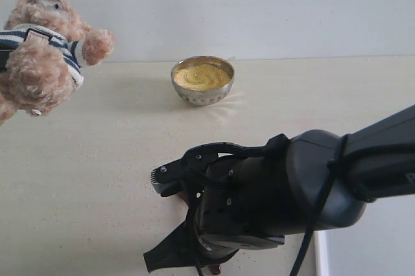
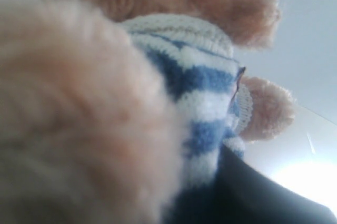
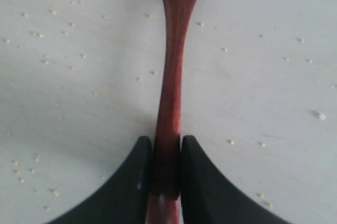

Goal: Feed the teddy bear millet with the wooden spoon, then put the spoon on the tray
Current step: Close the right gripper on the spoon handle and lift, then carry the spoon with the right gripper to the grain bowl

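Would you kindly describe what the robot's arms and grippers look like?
The right arm is glossy black with a rounded housing, small silver screws and a black cable running along it. The right gripper has two matte black fingers that curve to narrow tips.

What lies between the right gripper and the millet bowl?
Only open tabletop, as the exterior view shows; no object stands between the right gripper, shut on the wooden spoon, and the millet.

Table (image 1: 97,159) open between teddy bear (image 1: 39,49) and millet bowl (image 1: 194,97); arm (image 1: 337,172) blocks foreground.
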Action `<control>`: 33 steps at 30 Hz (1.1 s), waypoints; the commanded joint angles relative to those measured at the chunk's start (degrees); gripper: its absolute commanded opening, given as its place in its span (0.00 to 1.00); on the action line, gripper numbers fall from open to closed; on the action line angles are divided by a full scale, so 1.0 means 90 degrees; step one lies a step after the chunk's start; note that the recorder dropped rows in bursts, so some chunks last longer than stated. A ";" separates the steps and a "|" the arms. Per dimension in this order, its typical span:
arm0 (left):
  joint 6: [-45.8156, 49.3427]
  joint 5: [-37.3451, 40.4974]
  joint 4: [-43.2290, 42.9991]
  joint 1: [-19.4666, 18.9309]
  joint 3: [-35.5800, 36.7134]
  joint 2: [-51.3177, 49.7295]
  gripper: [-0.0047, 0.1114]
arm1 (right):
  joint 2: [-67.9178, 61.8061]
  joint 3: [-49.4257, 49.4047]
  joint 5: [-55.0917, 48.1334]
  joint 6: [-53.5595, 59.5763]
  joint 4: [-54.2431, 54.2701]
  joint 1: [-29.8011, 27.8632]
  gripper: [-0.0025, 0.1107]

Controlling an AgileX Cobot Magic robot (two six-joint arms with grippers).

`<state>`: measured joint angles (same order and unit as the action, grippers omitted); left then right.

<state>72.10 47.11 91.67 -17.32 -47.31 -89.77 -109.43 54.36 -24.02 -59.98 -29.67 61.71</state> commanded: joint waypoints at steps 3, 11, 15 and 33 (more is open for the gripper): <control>0.0041 0.0103 0.0096 -0.0017 0.0010 0.0044 0.08 | 0.0223 -0.0060 -0.0614 0.0062 -0.0559 -0.0012 0.02; 0.0041 0.0103 0.0113 -0.0017 0.0010 0.0044 0.08 | 0.1482 -0.0046 -0.1492 0.0576 -0.1334 -0.0012 0.02; 0.0041 0.0103 0.0102 -0.0017 0.0010 0.0044 0.08 | 0.1961 -0.0046 -0.2201 0.1719 -0.1522 -0.0012 0.02; 0.0217 -0.0043 0.0065 -0.0017 0.0010 0.0044 0.08 | 0.0864 0.3691 -0.3268 0.9257 -0.0973 -0.2288 0.02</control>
<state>72.70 46.73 91.67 -17.32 -47.31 -89.77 -97.62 84.32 -52.93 12.90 -39.40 41.33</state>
